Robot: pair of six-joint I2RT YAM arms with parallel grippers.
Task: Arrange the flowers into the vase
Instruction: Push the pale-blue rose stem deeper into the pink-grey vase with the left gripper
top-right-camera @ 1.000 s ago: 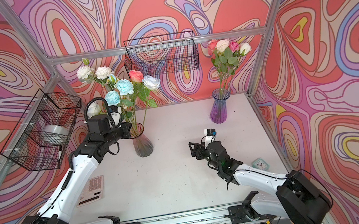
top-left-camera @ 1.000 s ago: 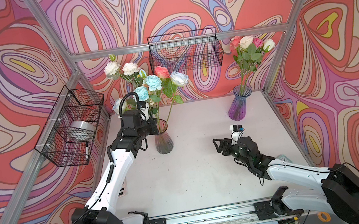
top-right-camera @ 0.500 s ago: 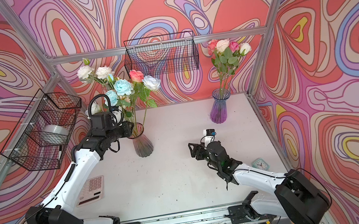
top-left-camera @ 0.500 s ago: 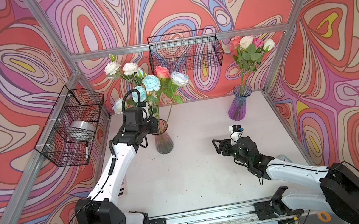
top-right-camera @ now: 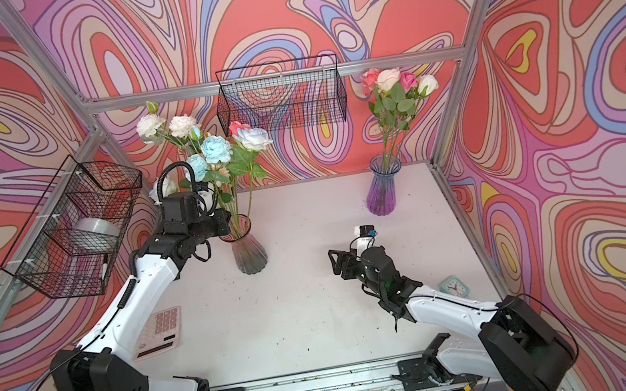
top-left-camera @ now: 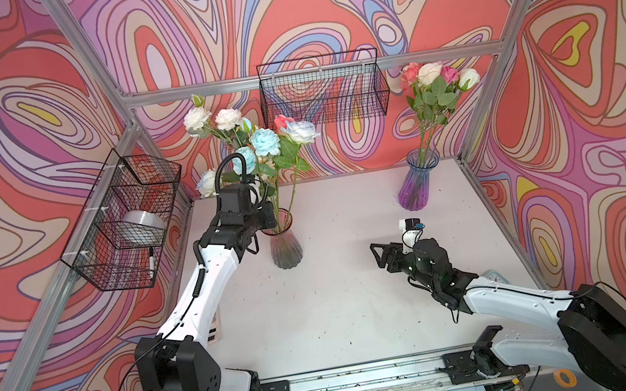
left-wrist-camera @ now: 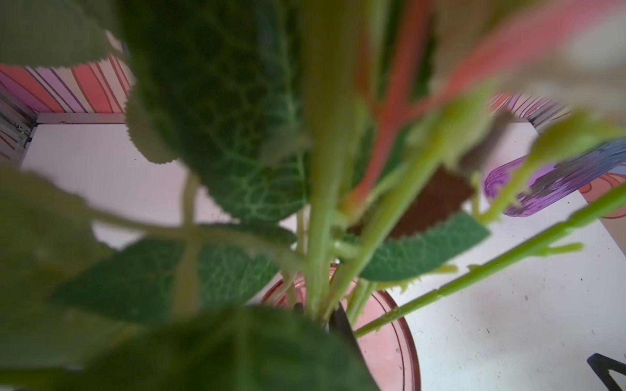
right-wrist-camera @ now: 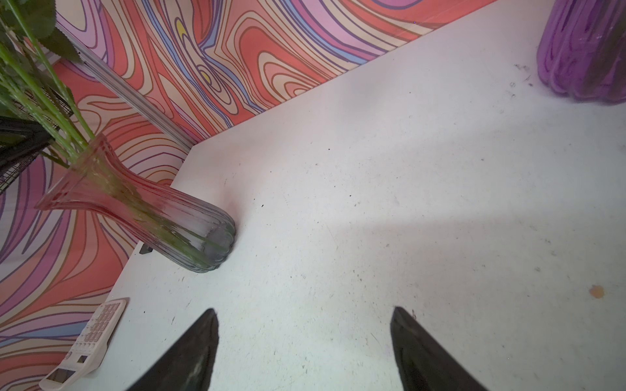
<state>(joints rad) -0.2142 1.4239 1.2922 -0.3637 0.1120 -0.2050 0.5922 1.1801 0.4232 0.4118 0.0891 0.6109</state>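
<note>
I count two vases: one pink vase (top-left-camera: 286, 246), one purple vase (top-left-camera: 413, 190) holding four blooms (top-left-camera: 430, 74); two wire baskets (top-left-camera: 323, 90) (top-left-camera: 126, 220); one calculator (top-right-camera: 161, 332); one clock (top-right-camera: 454, 286).

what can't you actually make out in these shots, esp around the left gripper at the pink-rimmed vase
Left gripper: in both top views its own wrist and the flowers cover the jaws; in the left wrist view blurred leaves do. Whether it grips a stem: cannot tell.
Silver object in the side basket: top views, mesh hides what it is.
Clock: top view, dial too small to read.
</note>
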